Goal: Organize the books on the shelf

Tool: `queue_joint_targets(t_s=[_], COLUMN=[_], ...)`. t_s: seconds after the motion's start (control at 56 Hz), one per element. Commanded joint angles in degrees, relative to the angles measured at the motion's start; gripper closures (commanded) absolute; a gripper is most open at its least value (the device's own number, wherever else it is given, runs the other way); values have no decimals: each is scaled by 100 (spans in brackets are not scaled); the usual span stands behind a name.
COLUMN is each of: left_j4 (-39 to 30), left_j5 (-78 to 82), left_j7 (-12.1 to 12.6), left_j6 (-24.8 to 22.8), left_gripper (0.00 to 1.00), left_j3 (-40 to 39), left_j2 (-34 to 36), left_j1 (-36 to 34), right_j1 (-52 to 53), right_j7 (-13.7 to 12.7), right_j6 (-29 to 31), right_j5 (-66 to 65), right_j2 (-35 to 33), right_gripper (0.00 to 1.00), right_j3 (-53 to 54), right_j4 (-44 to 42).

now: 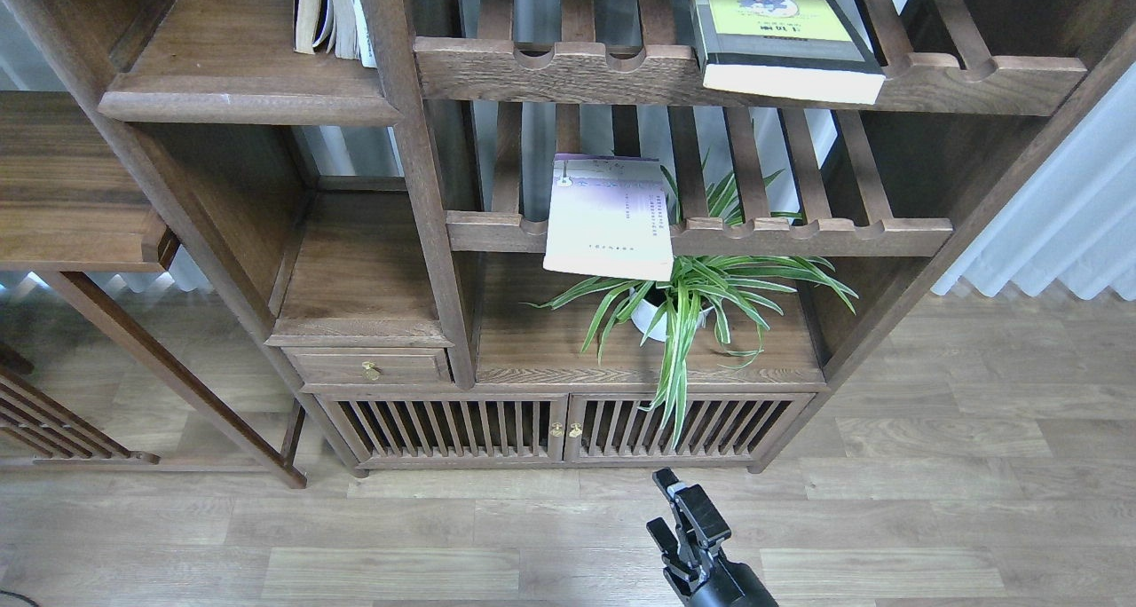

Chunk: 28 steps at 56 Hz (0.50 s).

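Observation:
A thick yellow-green book (781,39) with a dark border lies flat on the upper slatted rack, its page edge over the front rail. A pale lavender-white paperback (609,216) lies on the lower slatted rack and overhangs its front rail. The solid dark-brown shelf (240,101) is at the upper left. A few upright books (333,12) stand at its right end, cut off by the top edge. No red paperback shows. My right gripper (679,511) hangs low over the floor, open and empty, far from the books. My left gripper is out of view.
A potted spider plant (683,301) stands on the cabinet top below the lavender book, its leaves reaching up to it. A small drawer (368,367) and slatted cabinet doors (559,425) are below. A side table (71,190) stands at the left, curtains (1056,225) at the right.

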Motion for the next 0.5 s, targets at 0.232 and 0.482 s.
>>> queue_joint_targets(t_s=[0.232,0.482], left_j4=[256,265], left_j5=[-437,-833], left_j7=[-675,-710], left_j6=[1,1], left_gripper=[94,94], left_j3=[-613,-569], left_j2=[-1329,-1470], left_j1=[52,87], right_j1=[-78,-104], right_j7=[0,0], right_j6=[0,0], right_j5=[0,0], right_j2=[-8,-17], right_gripper=[1,1], right_j3=[8,8], right_j4=[47,56])
